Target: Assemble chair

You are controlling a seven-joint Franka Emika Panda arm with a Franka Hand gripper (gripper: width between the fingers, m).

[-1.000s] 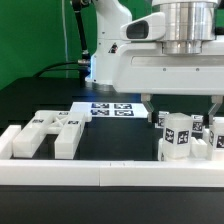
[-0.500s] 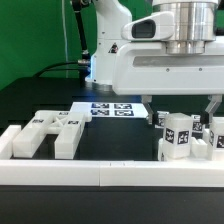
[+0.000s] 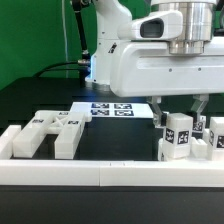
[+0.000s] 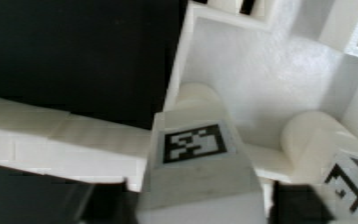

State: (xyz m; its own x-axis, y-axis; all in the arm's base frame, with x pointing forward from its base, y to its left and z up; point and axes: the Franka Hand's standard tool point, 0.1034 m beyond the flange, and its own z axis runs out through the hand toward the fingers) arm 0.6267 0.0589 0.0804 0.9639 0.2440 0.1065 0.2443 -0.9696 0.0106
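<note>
Several chunky white chair parts with black-and-white tags stand at the exterior view's right: one tagged piece (image 3: 177, 136) in front and another (image 3: 216, 136) beside it. A flat forked chair part (image 3: 50, 131) lies at the left. My gripper (image 3: 180, 108) is open and hangs just above the front tagged piece, one finger on each side. In the wrist view the tagged piece (image 4: 194, 146) lies between the dark fingers (image 4: 101, 204), with a second rounded tagged piece (image 4: 343, 162) next to it. The gripper (image 4: 202, 208) holds nothing.
The marker board (image 3: 113, 109) lies flat at the table's middle back. Long white border rails (image 3: 100, 173) run along the front edge and the left corner (image 3: 9, 142). The arm's large white body fills the upper right.
The gripper has stayed in place and begun to close, so both fingers now show above the front tagged piece. The parts have not moved.
</note>
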